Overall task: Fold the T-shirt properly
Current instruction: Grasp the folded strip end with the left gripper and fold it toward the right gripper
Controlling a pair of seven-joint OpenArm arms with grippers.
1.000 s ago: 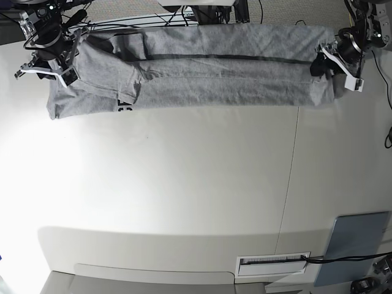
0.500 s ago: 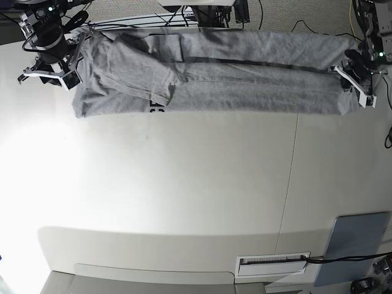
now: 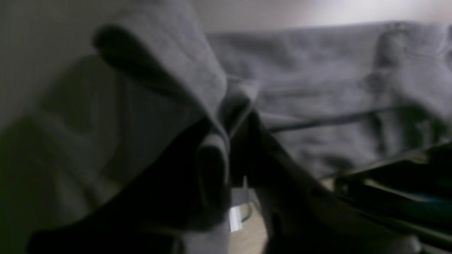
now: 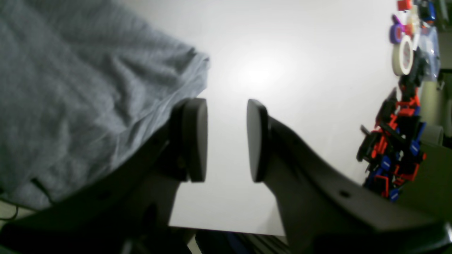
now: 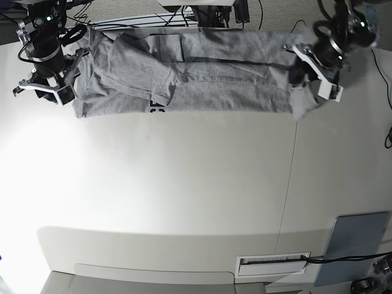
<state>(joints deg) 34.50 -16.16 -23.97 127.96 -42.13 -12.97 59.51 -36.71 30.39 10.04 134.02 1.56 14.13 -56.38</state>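
Right gripper (image 4: 226,139): smooth black rounded pads spread apart with nothing between them, bare white table (image 4: 282,70) showing through the gap.
Left gripper (image 3: 231,155): dark fingers seemingly pinching a bunched fold of cloth; the view is blurred and dim.
T-shirt (image 5: 208,70): soft heather-grey knit, wrinkled, a long band across the top of the base view, its right end lifted.
Print: black letters, mostly tucked under a fold.
Clutter (image 4: 395,141): red, blue and black parts, far right.

The left claw (image 5: 312,73) is clamped on the T-shirt (image 5: 208,70) at far right; the right claw (image 4: 226,141) is held parted, empty.
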